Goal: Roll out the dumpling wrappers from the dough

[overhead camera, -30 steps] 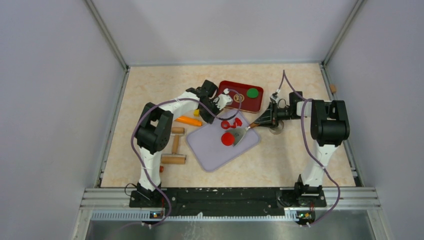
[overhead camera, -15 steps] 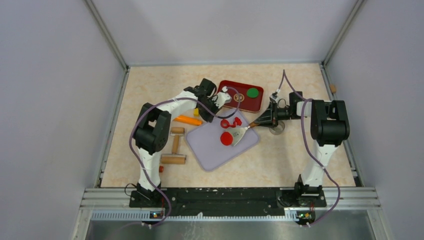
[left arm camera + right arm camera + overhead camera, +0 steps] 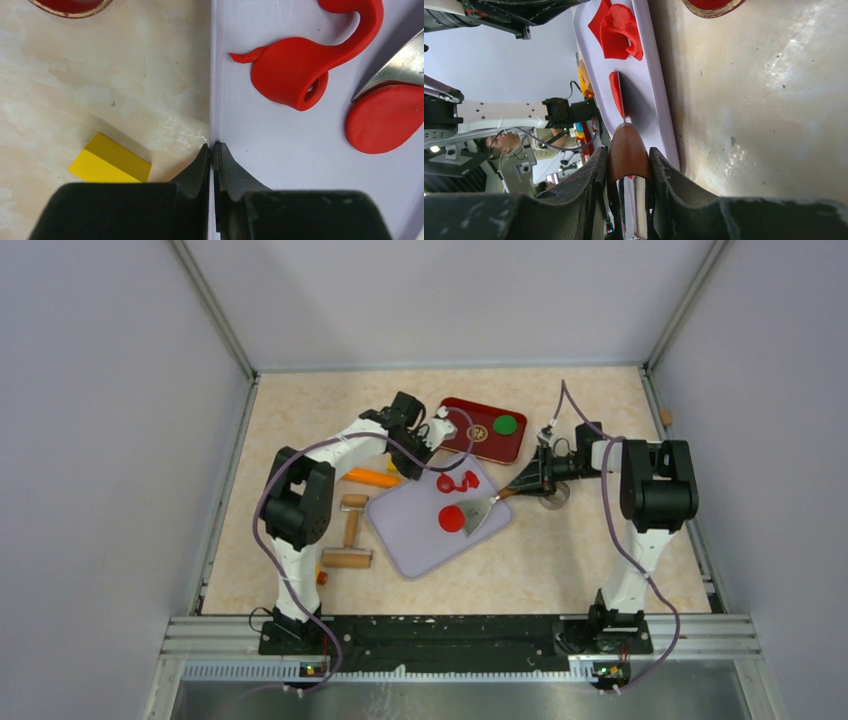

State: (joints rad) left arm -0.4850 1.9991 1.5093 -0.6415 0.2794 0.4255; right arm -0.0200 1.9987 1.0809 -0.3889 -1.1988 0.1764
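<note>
A round flat red wrapper (image 3: pixel 452 518) lies on the lilac board (image 3: pixel 420 545); it also shows in the left wrist view (image 3: pixel 382 117). Curly red dough scraps (image 3: pixel 458 481) lie on the board's far part (image 3: pixel 295 75). My left gripper (image 3: pixel 418 472) is shut on the board's far left edge (image 3: pixel 213 146). My right gripper (image 3: pixel 525 480) is shut on the brown handle (image 3: pixel 625 145) of a metal spatula (image 3: pixel 476 512). The spatula's blade (image 3: pixel 400 67) lies under the wrapper's edge (image 3: pixel 614 92).
A red tray (image 3: pixel 470 440) with a green disc (image 3: pixel 505 424) stands behind the board. An orange stick (image 3: pixel 375 478), a yellow block (image 3: pixel 110 162), a rolling pin (image 3: pixel 348 530) and a wooden piece (image 3: pixel 346 560) lie left of the board. A round cutter (image 3: pixel 550 500) lies under the right wrist.
The left gripper has shifted left and the board, with wrapper and scraps, has slid a little left with it. The spatula blade followed leftwards.
</note>
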